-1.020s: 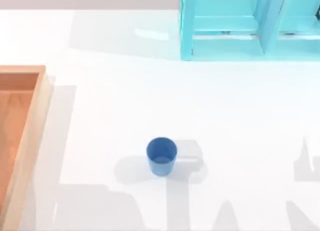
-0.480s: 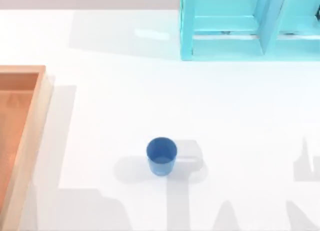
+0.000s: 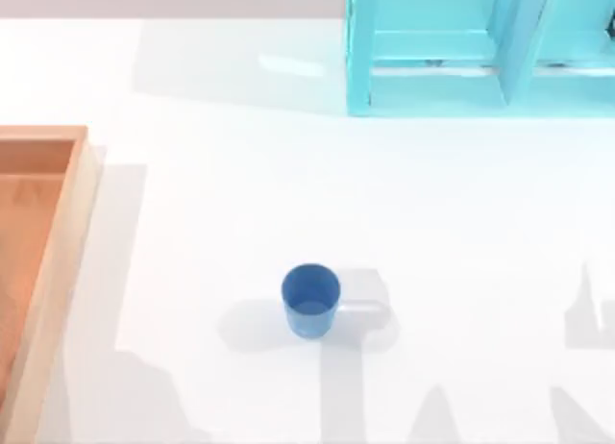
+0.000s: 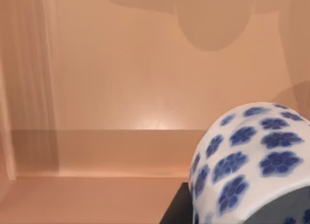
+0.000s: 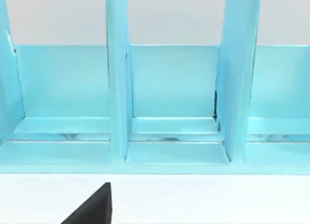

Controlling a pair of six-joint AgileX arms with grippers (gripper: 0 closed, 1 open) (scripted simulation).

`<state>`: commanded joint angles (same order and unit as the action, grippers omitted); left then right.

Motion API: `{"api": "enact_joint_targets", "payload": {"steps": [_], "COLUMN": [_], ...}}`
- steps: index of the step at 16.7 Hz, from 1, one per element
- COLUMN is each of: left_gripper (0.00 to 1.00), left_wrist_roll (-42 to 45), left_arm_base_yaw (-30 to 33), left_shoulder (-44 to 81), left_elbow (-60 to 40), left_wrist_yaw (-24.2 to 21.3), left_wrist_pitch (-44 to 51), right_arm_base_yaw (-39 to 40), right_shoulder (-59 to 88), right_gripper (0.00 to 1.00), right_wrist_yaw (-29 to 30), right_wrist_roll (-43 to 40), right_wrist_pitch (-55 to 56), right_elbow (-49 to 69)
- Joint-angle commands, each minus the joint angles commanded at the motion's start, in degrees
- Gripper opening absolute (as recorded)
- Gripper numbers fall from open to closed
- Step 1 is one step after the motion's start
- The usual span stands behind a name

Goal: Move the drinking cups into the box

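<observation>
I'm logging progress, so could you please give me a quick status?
Patterned cup at left gripper, over the box. Blue cup upright on table, outside box. Right wrist faces turquoise cabinet.

Top view: looks straight down on the white table (image 3: 452,204), box (image 3: 58,261) at its left edge, turquoise cabinet (image 3: 480,50) at its far edge.
Left wrist view: very close, facing the box (image 4: 121,88) floor and wall.
Right wrist view: low, near, facing the cabinet (image 5: 169,103) front.
Shared: box, cabinet.
</observation>
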<state>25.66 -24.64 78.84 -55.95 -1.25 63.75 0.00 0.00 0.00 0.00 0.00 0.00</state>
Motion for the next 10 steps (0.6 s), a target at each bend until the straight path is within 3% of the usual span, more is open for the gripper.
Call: {"api": "enact_joint_targets", "payload": {"steps": [5, 10], "left_gripper": [0.00, 0.38], "left_wrist_roll": [0.0, 0.0], "left_arm_base_yaw": [0.0, 0.0], "left_shoulder": [0.2, 0.2], "left_elbow": [0.9, 0.9], "left_wrist_yaw": [0.0, 0.0], "left_wrist_pitch": [-1.0, -1.0], "right_arm_base_yaw": [0.0, 0.0], "right_shoulder": [0.0, 0.0], "right_gripper": [1.00, 1.00], "right_wrist_yaw": [0.0, 0.0], "right_wrist_roll": [0.0, 0.0], "right_wrist_pitch": [0.0, 0.0], "right_elbow": [0.0, 0.0]}}
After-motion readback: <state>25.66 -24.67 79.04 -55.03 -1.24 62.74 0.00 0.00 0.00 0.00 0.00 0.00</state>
